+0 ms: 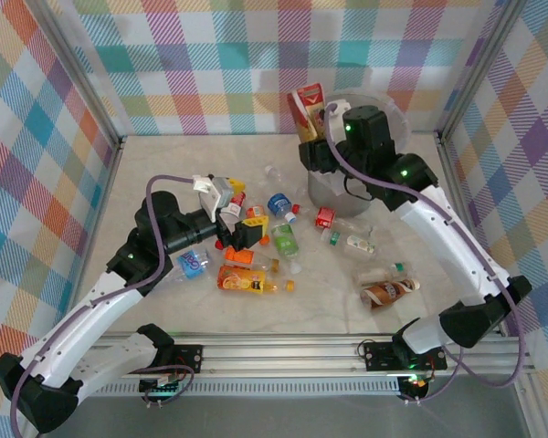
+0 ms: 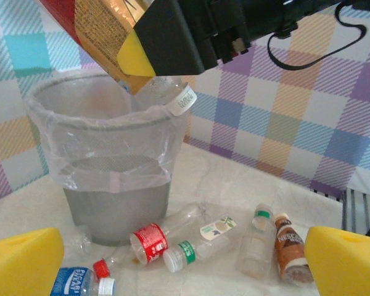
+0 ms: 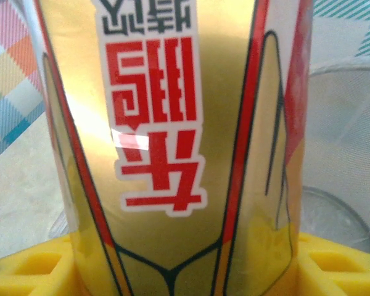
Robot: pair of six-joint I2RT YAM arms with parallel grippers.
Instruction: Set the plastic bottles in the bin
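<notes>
Closest to my right wrist camera, a gold-and-red drink carton (image 3: 172,154) is sitting between yellow pads (image 3: 31,265): my right jaws are pinching it. It is hanging tilted, just above the rim of the bin (image 2: 117,197), which is standing at the far side of the counter (image 1: 164,164). My left jaws are standing spread wide, gripping nothing, hovering over the loose bottles (image 1: 247,281) lying scattered on the counter, some just beside the bin's foot.
</notes>
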